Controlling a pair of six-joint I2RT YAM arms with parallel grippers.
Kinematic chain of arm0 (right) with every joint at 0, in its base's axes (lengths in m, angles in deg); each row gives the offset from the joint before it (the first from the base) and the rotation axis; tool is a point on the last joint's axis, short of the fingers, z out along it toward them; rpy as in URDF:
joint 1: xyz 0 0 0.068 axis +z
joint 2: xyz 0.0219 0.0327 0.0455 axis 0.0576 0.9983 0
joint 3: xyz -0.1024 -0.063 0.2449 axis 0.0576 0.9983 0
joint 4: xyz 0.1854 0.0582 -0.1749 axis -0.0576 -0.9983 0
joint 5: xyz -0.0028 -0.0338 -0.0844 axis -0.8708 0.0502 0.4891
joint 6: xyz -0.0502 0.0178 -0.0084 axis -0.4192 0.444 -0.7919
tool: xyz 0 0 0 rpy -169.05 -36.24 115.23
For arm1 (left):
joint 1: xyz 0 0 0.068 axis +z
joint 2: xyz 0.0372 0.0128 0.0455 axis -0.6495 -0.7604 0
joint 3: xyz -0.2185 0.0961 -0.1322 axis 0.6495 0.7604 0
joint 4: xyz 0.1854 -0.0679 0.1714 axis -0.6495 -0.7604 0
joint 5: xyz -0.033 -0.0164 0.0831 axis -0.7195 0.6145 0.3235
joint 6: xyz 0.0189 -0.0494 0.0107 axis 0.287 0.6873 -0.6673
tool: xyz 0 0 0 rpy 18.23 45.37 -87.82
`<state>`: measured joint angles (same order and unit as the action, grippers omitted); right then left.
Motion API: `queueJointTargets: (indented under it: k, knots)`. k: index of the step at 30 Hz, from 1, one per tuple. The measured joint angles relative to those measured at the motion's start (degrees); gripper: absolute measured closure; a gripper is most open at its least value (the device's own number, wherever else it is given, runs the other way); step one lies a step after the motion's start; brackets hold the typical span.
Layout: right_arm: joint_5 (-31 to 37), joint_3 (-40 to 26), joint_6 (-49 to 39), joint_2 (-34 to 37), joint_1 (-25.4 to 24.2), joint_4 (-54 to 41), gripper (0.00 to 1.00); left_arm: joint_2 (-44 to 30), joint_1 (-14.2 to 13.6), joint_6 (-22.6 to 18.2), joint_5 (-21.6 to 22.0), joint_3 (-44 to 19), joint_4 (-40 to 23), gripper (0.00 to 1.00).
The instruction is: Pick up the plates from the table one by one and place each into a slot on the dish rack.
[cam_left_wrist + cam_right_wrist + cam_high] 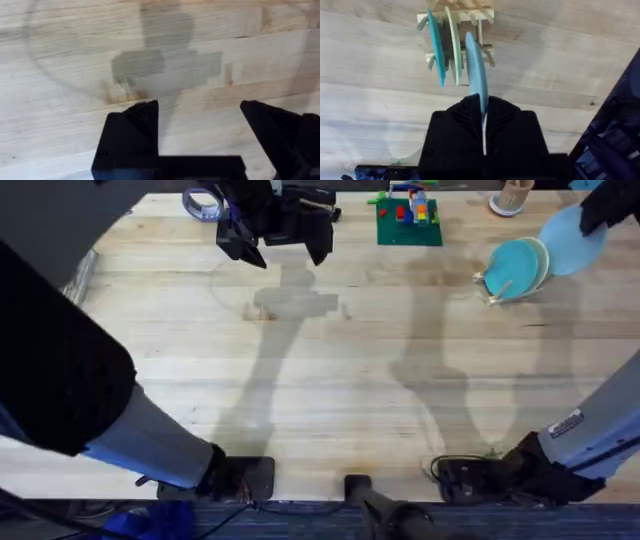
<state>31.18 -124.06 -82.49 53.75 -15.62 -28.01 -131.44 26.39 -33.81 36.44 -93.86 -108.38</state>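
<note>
The pale blue plate (pixel 568 242) hangs edge-up above the table (pixel 330 380), just right of the dish rack (pixel 487 288), with my right gripper (pixel 600 216) shut on its rim. In the right wrist view that pale blue plate (pixel 476 70) sits clamped in my right gripper (pixel 484 122), beside the dish rack (pixel 470 15). Upright in the rack's slots are the teal plate (pixel 436 47) and a cream plate (pixel 452 45); overhead, the teal plate (pixel 515 268) leans there too. My left gripper (pixel 280 246) hovers open at the far left-centre, its fingers (pixel 135 130) over bare wood.
A green baseplate with toy bricks (pixel 408 222) lies at the far edge, a tape roll (pixel 203 202) sits at the far left, and a small holder of sticks (pixel 513 195) stands behind the rack. Both arms' bases occupy the near edge.
</note>
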Motion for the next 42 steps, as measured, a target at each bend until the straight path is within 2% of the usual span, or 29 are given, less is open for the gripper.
queueJointTargets:
  k: [8, 31, 42]
  knots:
    - [-0.3, 0.1, 0.0, 3.5, 0.0, 0.4, 0.968, 0.0, 0.0, 0.0, 0.0, 0.0, 0.0, 0.006]
    - [-2.1, 0.7, -0.2, 6.5, 0.0, 1.8, 0.968, 0.0, 0.0, 0.0, 0.0, 0.0, 0.0, 0.006]
    - [-2.2, 4.8, -0.2, 6.5, 0.0, 3.9, 0.968, 0.0, 0.0, 0.0, 0.0, 0.0, 0.0, 0.006]
